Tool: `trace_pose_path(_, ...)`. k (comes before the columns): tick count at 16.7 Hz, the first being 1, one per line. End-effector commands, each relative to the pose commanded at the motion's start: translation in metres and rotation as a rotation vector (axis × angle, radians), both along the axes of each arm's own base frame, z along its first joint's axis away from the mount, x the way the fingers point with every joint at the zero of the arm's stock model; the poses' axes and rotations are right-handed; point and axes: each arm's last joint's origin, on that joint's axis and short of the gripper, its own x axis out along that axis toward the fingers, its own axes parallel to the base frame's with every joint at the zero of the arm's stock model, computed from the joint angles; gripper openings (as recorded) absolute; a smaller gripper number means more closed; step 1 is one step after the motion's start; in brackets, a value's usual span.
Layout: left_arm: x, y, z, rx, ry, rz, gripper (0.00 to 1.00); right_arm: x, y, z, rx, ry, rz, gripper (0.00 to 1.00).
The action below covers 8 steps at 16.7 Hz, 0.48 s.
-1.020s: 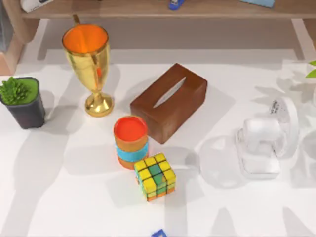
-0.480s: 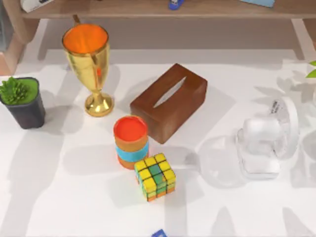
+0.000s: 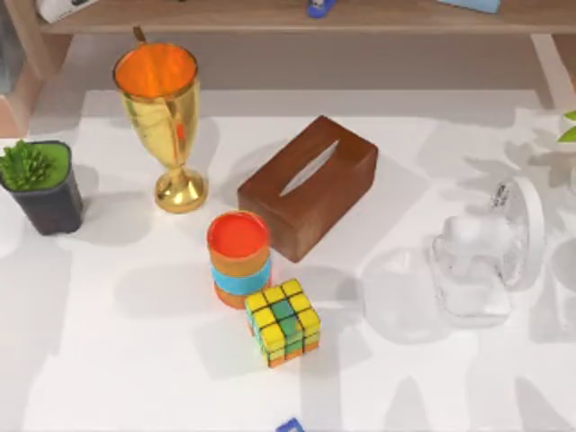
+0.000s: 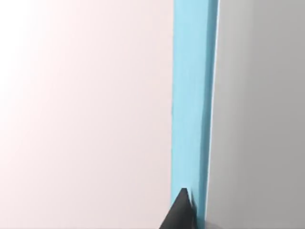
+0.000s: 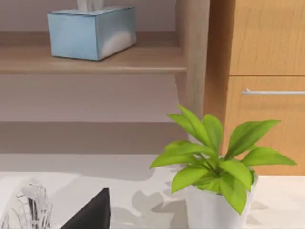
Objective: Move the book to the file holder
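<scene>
cluttered white desk (image 3: 135, 360), fan at its right
the white fan stands right of the brown wooden tissue box (image 3: 308, 184); a light-blue book edge (image 4: 190, 105) fills the left wrist view; either gripper's state: cannot tell.

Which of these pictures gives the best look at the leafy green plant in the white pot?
The right wrist view: the leafy plant stands whole in its white pot, beside a wooden cabinet. In the top view a leaf tip pokes in at the right edge.

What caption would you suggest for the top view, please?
Cluttered white table: gold trophy cup, brown tissue box, striped canister, puzzle cube.
</scene>
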Motion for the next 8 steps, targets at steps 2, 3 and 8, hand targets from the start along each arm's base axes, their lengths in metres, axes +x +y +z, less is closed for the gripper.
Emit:
trace_pose_path(2, -0.001, 0.049, -0.027, 0.123, 0.085, 0.104, 0.0, 0.0, 0.0, 0.0, 0.0, 0.0, 0.0, 1.0)
trace_pose_path(3, -0.003, 0.074, -0.044, 0.182, 0.139, 0.152, 0.0, 0.0, 0.0, 0.0, 0.0, 0.0, 0.0, 1.0)
trace_pose_path(8, -0.04, 0.187, -0.151, 0.432, 0.479, 0.302, 0.0, 0.0, 0.0, 0.0, 0.0, 0.0, 0.0, 1.0)
